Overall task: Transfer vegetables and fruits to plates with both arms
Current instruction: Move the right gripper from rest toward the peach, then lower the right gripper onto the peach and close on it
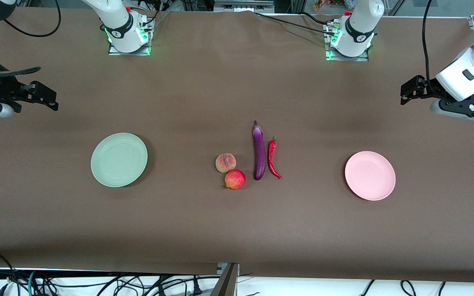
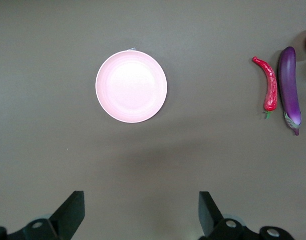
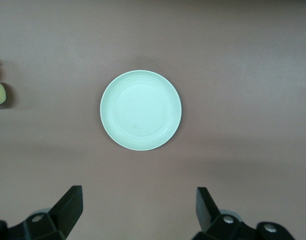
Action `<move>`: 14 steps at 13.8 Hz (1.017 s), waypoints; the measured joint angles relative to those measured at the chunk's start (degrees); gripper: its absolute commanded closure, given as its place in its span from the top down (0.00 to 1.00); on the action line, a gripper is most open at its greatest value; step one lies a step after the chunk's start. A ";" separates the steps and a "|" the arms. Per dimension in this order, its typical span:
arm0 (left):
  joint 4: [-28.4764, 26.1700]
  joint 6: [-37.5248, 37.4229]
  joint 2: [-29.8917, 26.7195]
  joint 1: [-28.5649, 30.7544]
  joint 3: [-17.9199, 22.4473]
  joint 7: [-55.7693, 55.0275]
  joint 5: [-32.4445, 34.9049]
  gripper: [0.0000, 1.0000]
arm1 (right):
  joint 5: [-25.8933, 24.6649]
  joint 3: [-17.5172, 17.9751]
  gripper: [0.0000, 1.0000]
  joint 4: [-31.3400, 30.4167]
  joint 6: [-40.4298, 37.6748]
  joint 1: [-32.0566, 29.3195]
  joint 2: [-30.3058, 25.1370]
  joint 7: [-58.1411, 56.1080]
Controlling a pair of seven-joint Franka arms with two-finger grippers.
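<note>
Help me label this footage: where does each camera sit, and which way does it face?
Front view: high across the table, facing both arm bases; left gripper, right gripper wait at the table's ends.
Left wrist view: looks down on pink plate, open fingertips showing.
Right wrist view: down on green plate.
Front and left wrist share the eggplant.

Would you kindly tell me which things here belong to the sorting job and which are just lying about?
Belonging to the job:
eggplant
chili pepper
peach
apple-like fruit
green plate
pink plate
left gripper, open, over bare table
right gripper, open, over bare table

Just lying about:
loose cables along the table edge nearest the front camera
</note>
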 measured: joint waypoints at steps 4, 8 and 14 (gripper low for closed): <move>0.08 -2.18 3.86 0.00 0.02 0.00 0.00 1.00 | 1.97 0.84 1.00 -0.23 3.04 3.19 3.64 6.47; 0.86 -2.50 4.88 0.02 0.06 0.00 0.01 1.00 | 7.16 1.17 1.00 -0.35 15.79 10.18 14.25 15.88; 1.23 -2.70 4.88 -0.01 0.01 0.00 0.02 1.00 | 7.28 1.50 1.00 8.81 35.04 26.42 34.99 33.23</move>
